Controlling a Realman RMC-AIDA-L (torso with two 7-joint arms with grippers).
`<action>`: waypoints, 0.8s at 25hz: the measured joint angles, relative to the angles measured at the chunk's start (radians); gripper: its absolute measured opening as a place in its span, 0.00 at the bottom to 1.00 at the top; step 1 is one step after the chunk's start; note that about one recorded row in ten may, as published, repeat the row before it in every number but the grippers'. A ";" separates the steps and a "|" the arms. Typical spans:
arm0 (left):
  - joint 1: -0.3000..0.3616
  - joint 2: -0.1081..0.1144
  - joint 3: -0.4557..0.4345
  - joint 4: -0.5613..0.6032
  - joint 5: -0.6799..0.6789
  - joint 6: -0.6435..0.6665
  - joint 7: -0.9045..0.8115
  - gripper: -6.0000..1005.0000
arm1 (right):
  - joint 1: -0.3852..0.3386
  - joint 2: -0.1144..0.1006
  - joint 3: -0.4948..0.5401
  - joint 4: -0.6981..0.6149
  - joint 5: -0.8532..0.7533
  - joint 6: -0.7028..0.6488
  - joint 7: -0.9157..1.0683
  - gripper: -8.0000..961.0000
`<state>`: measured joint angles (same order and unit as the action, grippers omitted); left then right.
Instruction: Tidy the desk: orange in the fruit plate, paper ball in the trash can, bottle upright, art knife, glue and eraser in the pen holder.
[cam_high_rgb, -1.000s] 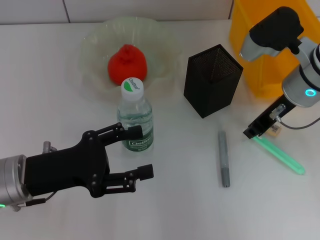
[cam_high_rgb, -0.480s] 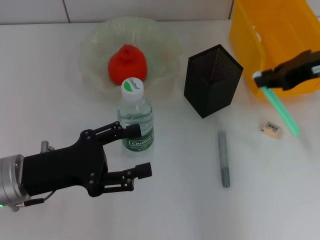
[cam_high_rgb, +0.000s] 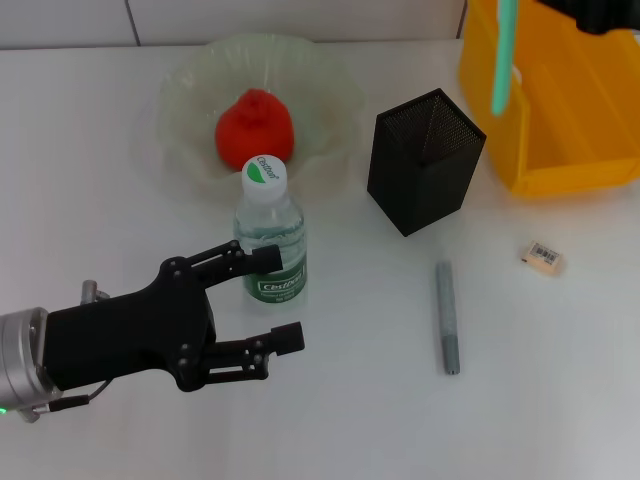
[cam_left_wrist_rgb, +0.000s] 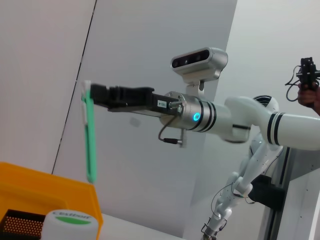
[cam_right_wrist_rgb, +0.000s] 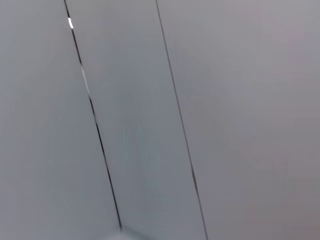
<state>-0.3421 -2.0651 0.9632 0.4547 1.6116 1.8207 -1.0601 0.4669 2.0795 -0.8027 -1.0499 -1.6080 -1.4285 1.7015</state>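
Up above the bench, the right end effector (cam_left_wrist_rgb: 100, 94) is clamped on the long translucent mint-green glue stick (cam_high_rgb: 503, 55), which hangs near-vertical over the near wall of the bright yellow plastic trash can (cam_high_rgb: 560, 170), beside the tall black wire-mesh pen holder (cam_high_rgb: 425, 160) and not over it. Risk as I see it: let go now and the glue drops into the bin. The left end effector (cam_high_rgb: 275, 300) sits wide open and empty next to the upright clear plastic bottle (cam_high_rgb: 270, 235), so any sideways nudge could tip it.
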 joint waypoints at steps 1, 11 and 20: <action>0.000 -0.001 0.000 0.000 0.000 -0.001 0.000 0.86 | 0.011 0.000 0.000 0.057 0.045 0.007 -0.054 0.23; -0.003 -0.001 -0.012 -0.001 0.000 0.000 0.003 0.86 | 0.136 -0.001 -0.007 0.420 0.124 0.145 -0.325 0.24; -0.010 0.000 -0.014 -0.001 0.001 -0.004 0.005 0.86 | 0.105 -0.003 -0.006 0.374 0.123 0.086 -0.289 0.25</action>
<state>-0.3521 -2.0650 0.9491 0.4540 1.6123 1.8170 -1.0553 0.5722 2.0760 -0.8088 -0.6762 -1.4849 -1.3422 1.4124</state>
